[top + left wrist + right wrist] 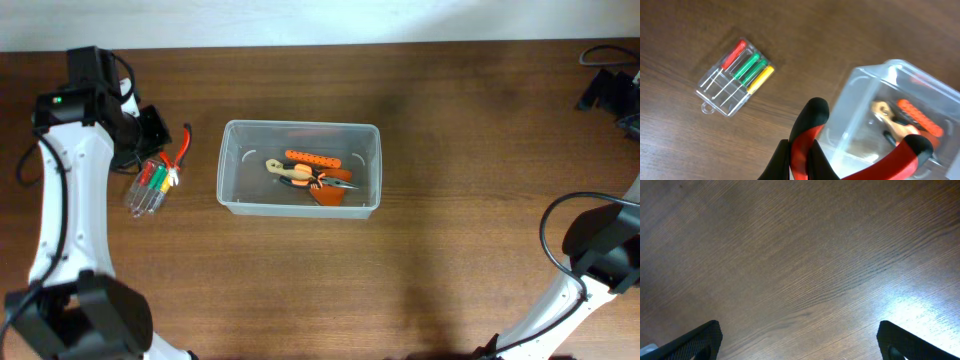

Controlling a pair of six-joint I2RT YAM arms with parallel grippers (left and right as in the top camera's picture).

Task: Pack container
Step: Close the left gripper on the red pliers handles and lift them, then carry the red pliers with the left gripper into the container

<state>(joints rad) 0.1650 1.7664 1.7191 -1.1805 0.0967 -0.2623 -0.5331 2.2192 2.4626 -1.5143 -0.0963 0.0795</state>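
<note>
The container point(229, 165) is a clear rectangular bin at the table's middle, holding an orange tool point(312, 158) and other small hand tools. It also shows in the left wrist view point(860, 100). My left gripper point(160, 135) is left of the bin and is shut point(800, 160) on one red handle of red-and-black pliers point(812, 117), held above the table next to the bin's left corner. My right gripper point(800, 342) is open and empty over bare wood; its arm is at the bottom right of the overhead view.
A small clear screwdriver pack point(152, 185) with red, green and yellow handles lies left of the bin, also in the left wrist view point(735, 77). My right gripper is at the far right back edge.
</note>
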